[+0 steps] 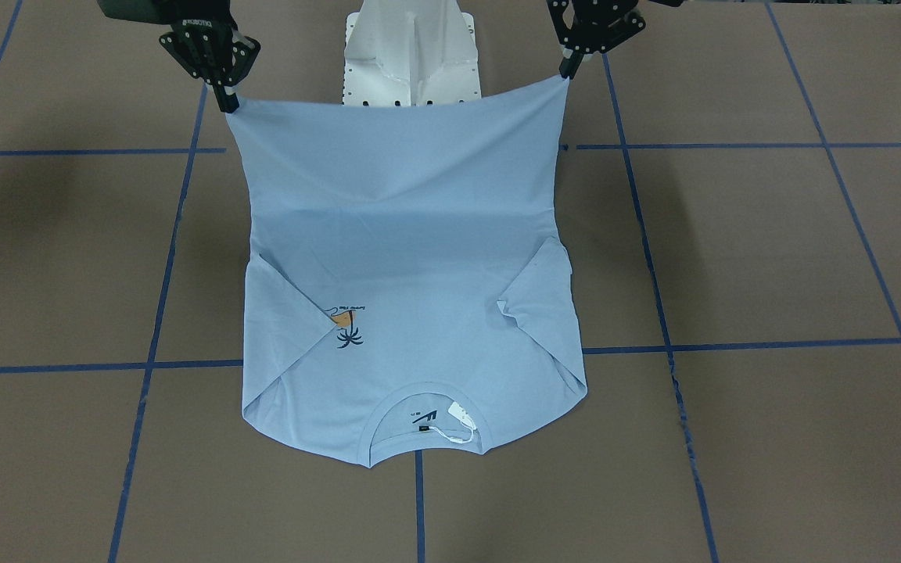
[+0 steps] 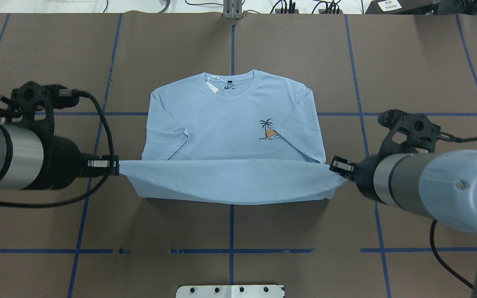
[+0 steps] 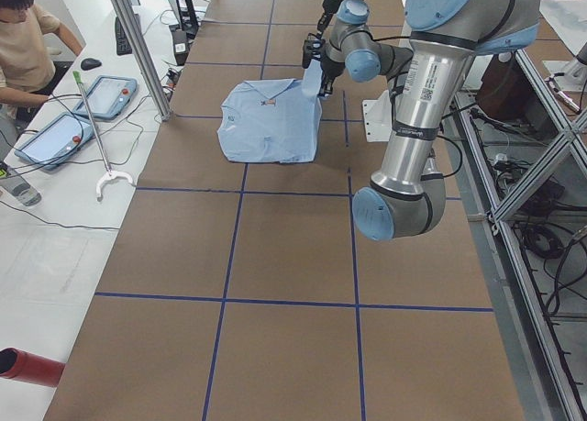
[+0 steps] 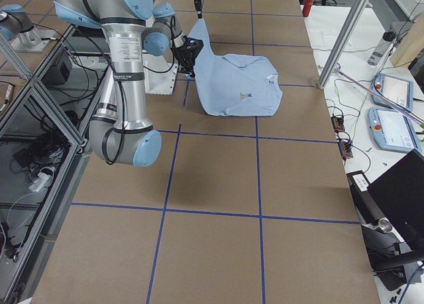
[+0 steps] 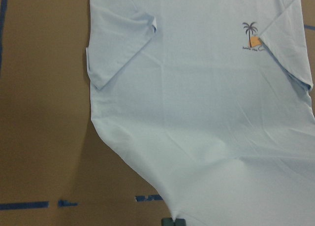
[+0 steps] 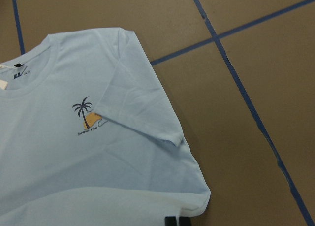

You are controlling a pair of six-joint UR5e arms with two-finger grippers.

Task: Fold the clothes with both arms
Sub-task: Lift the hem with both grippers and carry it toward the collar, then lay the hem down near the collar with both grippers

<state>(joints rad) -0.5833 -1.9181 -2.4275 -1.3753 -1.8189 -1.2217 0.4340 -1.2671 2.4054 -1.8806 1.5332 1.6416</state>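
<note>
The light blue T-shirt [image 2: 230, 136] sits face up mid-desk [image 2: 56, 227], collar on the far side from the robot. Both sleeves are folded in over the chest, and the right one just covers the edge of the palm print [image 2: 266, 126]. The white neck tag [image 2: 211, 86] is flopped out inside the collar.

The left end effector [image 2: 116, 164] is pinched tight on the left hem corner, and the right end effector [image 2: 333, 164] is clamped on the right corner. The near hem is raised off the desk and stretched between them, sagging a bit in the middle. The collar half lies flat.
</note>
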